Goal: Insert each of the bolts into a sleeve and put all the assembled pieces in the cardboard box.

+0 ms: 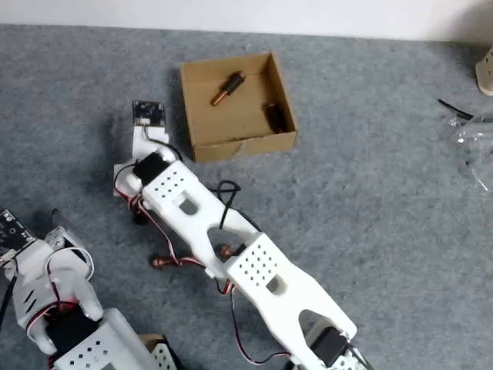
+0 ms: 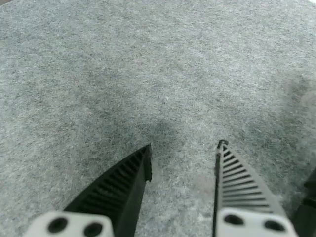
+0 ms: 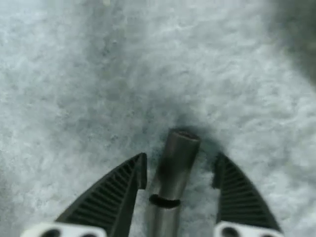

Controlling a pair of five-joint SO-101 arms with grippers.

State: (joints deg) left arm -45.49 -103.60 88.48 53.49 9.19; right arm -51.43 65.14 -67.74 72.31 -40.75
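Right arm's gripper [image 3: 181, 157] is hanging low over the grey carpeted tabletop [image 1: 370, 154], its ribbed black jaws released and straddling a dark grey metal sleeve [image 3: 170, 173] that is lying between them. Neither jaw is visibly touching the sleeve, and the sleeve's near end is running out of the right wrist view. A thin black ring [image 3: 164, 201] is circling it.

In the high view this arm's white body is stretching diagonally across the table, covering its own claw and the sleeve.

Left arm's gripper [image 2: 185, 145] is likewise standing released, with bare carpet showing between its jaws.

The open-topped brown cardboard box [image 1: 243, 146] is sitting just beyond the right arm's wrist and holding two assembled pieces. A copper-and-black piece [image 1: 227, 89] is lying slantwise near the back wall. A dark piece [image 1: 276, 116] is resting against a side wall, its detail hard to make out.

A copper-coloured bolt [image 1: 160, 262] is lying on the carpet just beside the right arm. Another copper glint [image 1: 223, 250] is peeking out at the arm's edge, too hidden to identify.
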